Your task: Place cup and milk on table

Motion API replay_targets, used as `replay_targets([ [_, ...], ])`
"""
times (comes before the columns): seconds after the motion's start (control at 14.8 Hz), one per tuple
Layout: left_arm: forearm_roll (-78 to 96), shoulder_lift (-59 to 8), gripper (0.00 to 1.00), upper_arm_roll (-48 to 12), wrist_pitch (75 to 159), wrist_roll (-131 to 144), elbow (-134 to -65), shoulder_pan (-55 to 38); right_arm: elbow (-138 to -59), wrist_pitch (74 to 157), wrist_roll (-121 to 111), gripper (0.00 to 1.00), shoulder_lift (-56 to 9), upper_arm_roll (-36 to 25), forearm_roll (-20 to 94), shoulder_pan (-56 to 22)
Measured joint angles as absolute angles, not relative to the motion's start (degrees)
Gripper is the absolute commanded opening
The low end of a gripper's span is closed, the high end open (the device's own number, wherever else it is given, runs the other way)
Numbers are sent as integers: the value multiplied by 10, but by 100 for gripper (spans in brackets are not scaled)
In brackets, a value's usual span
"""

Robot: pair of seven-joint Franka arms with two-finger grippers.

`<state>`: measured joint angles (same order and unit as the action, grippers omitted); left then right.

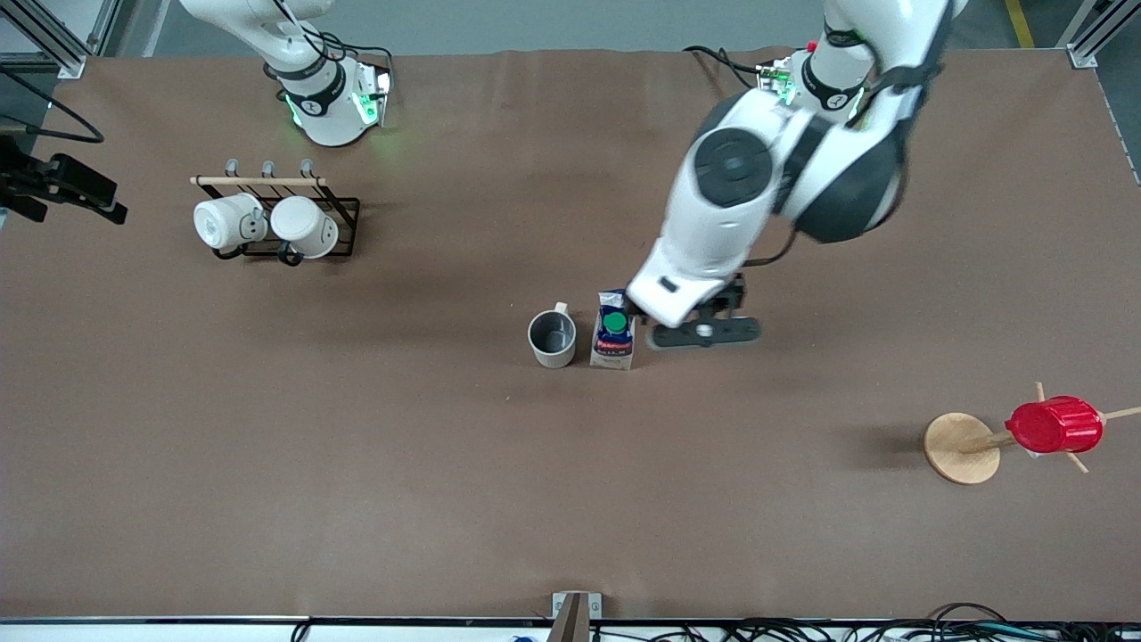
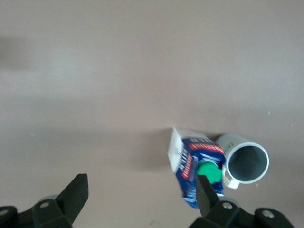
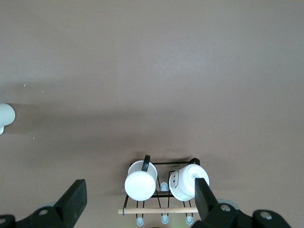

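Observation:
The off-white cup (image 1: pixel 553 337), grey inside, stands upright on the brown table (image 1: pixel 357 464) near its middle. The milk (image 1: pixel 613 332), a blue and white carton with a green cap, stands upright right beside it, toward the left arm's end. My left gripper (image 1: pixel 704 332) is open and empty, well above the milk and a little to its side. In the left wrist view the gripper (image 2: pixel 141 197) is open over bare table, with the milk (image 2: pixel 190 164) and the cup (image 2: pixel 246 163) by one finger. My right gripper (image 3: pixel 137 199) is open and empty, waiting high over the mug rack.
A black wire rack (image 1: pixel 343 207) holding two white mugs (image 1: pixel 267 223) stands toward the right arm's end; it also shows in the right wrist view (image 3: pixel 161 183). A round wooden disc (image 1: pixel 961 448) with pegs carries a red ribbed cup (image 1: pixel 1054 425) toward the left arm's end.

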<state>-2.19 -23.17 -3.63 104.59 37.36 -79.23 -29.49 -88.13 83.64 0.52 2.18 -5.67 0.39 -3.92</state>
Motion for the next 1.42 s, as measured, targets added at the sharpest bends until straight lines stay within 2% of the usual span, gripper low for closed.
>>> replay_targets([
  [0.34, -10, -140, 100, -37, 1029, 305, -837, -217, -869, 813, 14, 100, 22, -57, 3, -54],
  [0.67, -1, -48, 100, -36, 1015, 202, -920, -149, -858, 804, 16, 100, 22, -61, 3, -39],
  [1.01, 6, 10, 100, -36, 1015, 97, -976, -79, -857, 796, 16, 100, 22, -59, 4, -39],
  [1.42, 13, 73, 100, -37, 1015, 35, -1038, -46, -855, 796, 22, 100, 22, -59, 4, -39],
])
